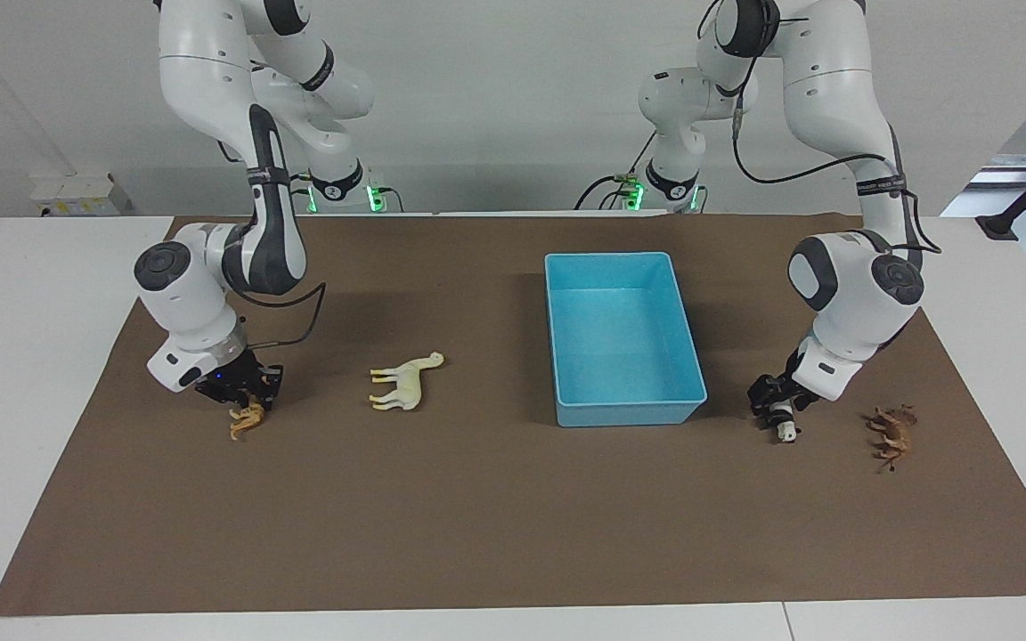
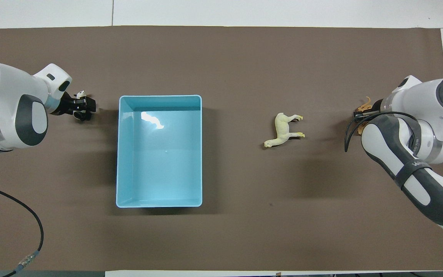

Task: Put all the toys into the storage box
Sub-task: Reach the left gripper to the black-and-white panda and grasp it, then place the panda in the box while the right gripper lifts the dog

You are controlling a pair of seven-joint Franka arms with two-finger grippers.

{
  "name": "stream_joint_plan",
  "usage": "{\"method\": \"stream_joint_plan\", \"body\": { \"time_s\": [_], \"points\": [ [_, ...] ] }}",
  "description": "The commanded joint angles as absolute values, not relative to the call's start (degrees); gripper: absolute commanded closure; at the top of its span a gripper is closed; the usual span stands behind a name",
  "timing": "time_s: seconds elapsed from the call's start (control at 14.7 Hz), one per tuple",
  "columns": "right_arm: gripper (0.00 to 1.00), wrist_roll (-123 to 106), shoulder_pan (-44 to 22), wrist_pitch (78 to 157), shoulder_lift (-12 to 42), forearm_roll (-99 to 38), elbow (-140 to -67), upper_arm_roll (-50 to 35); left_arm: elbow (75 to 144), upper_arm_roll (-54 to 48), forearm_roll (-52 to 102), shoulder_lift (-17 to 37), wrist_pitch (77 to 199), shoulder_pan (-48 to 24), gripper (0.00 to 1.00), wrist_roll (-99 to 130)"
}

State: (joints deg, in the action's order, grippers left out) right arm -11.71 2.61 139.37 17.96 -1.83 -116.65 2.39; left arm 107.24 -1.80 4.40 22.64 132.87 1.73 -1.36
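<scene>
right pincer (image 1: 248, 402) clamped on tiger (image 1: 246, 420) | left pincer (image 1: 778, 411) around panda (image 1: 785, 432) beside storage box (image 1: 624, 338), grip unclear | you: confirm both grips, lift straight, clear rim, release over box

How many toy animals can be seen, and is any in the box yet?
4, none in the storage box: tiger under the right hand, horse beside it, panda under the left hand, brown animal alongside.

Bright, even overhead light; soft shadows beneath each arm; white glare inside the storage box (image 2: 149, 117); both views sharp.
</scene>
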Motion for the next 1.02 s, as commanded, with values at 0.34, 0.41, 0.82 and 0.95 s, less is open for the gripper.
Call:
{"method": "stream_joint_plan", "body": {
  "time_s": [0.34,0.41,0.82,0.95],
  "points": [
    [1.0,-11.5,2.9,115.0,10.0,-2.6,-100.8,1.9,100.3,-1.1,4.9,22.4,121.3,1.5,0.82,1.5],
    [1.0,-11.5,2.9,111.6,9.4,-2.6,-98.3,1.9,97.0,-1.1,4.8,22.3,116.8,1.5,0.82,3.1],
    [1.0,-7.8,1.3,100.4,2.4,-2.6,-93.5,1.7,90.4,-1.9,4.7,15.9,97.5,-8.8,0.82,23.1],
    [1.0,-6.2,0.3,99.2,1.1,-2.6,-93.3,1.7,95.4,-2.1,4.7,13.2,98.2,-13.9,0.81,31.0]
  ]
}}
